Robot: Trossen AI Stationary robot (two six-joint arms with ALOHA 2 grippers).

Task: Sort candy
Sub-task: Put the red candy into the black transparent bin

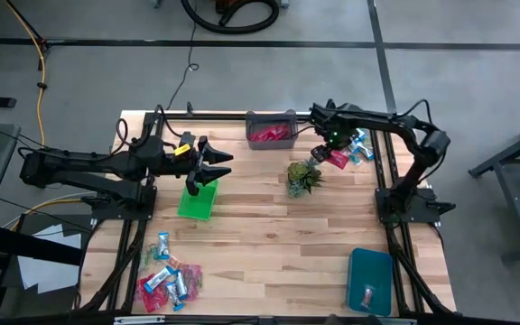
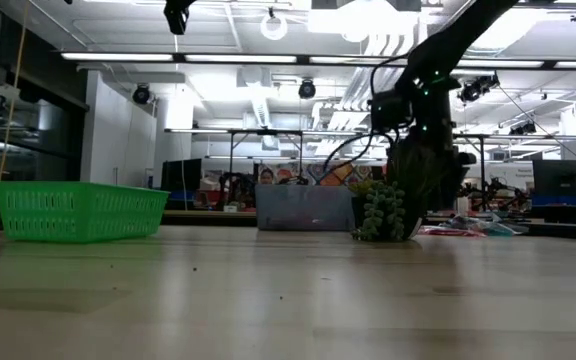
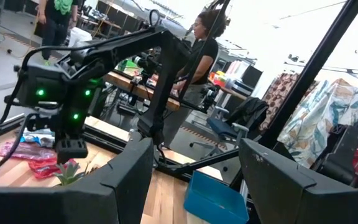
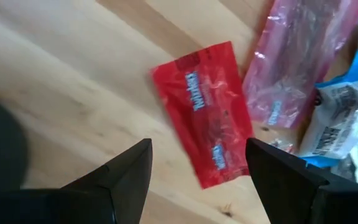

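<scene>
Right wrist view: right gripper (image 4: 197,165) spread above red candy (image 4: 205,121)

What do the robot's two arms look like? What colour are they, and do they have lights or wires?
Both arms are black, built from long thin jointed segments. The left arm's tool has two dark pointed fingers and a small yellow tag just behind them, with black cables looping at its shoulder. The right arm's tool carries small glowing green lights near the wrist, and black cables run along its segments. Each arm stands on a black frame base.
</scene>
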